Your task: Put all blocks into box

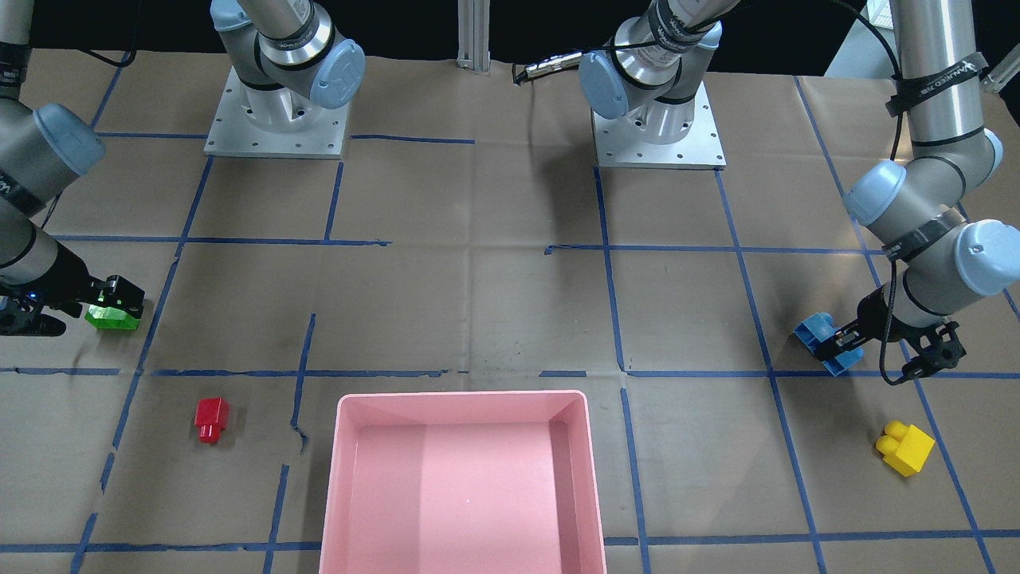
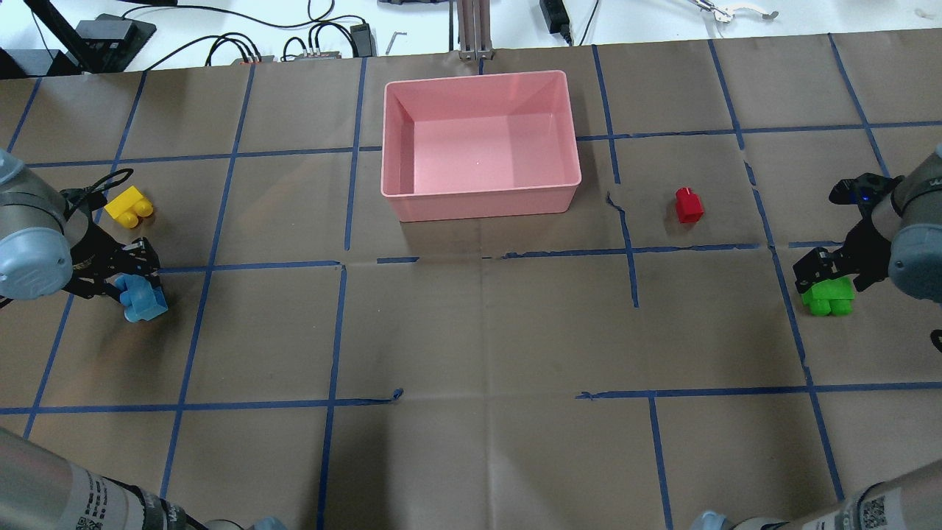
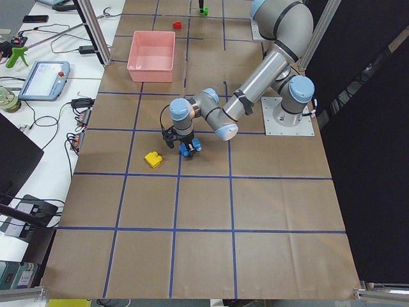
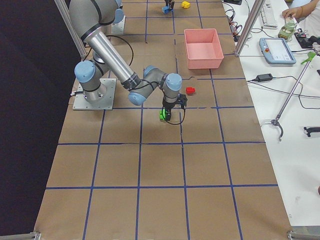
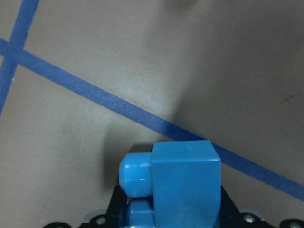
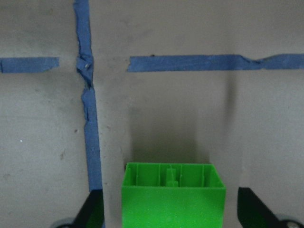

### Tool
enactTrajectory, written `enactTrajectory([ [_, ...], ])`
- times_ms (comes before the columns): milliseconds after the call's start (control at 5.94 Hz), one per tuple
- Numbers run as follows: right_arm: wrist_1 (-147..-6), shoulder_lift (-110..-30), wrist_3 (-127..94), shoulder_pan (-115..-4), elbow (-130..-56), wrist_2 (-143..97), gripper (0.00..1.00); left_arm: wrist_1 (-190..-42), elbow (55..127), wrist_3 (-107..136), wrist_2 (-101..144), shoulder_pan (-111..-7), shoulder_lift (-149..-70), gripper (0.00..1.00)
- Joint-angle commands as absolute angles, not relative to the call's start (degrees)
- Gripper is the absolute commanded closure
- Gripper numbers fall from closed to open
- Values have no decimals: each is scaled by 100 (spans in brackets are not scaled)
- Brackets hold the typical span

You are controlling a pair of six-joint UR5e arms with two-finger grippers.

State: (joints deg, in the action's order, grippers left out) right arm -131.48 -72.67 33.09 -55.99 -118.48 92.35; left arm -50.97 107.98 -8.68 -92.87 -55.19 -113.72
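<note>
Grasping step: the left gripper (image 2: 140, 280) pinches the blue brick (image 2: 147, 305) at far left, while the right gripper (image 2: 830, 276) straddles the green brick (image 2: 828, 300) at far right, jaws still wide open, so it should clamp before both carry to the box (image 2: 478, 200) at far centre.

Brown-papered table (image 2: 486, 331), blue tape grid (image 1: 239, 241) (cable-strewn white bench (image 3: 54, 125) alongside).

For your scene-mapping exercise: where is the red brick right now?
In the overhead view, the red brick sits alone to the right of the pink box; the green brick is farther right, nearer the robot.
</note>
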Motion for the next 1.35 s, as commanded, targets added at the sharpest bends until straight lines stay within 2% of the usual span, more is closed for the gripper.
enactTrajectory([
  [0, -13157, -7251, 3313, -5599, -11909, 9229, 1, -6249, 9824, -704, -9237, -5833, -11233, 69],
  [168, -13201, -7251, 3270, -5599, -11900, 9220, 14, -6867, 9113, -285, -9255, -6349, -11224, 69],
  [337, -13192, -7260, 3122, -5599, -11900, 9185, 44, -7047, 8731, 363, -9229, -6885, -11232, 69],
  [505, -13175, -7268, 3120, -5590, -11892, 9219, 56, -7031, 8545, 1022, -9202, -7430, -11259, 69],
  [842, -13114, -7400, 3120, -5599, -11656, 9202, 56, -6996, 7836, 1521, -8957, -8398, -11668, 69],
  [1178, -12319, -7706, 3120, -5878, -11008, 9202, 55, -7040, 6580, 1956, -8930, -9304, -12573, 69],
])
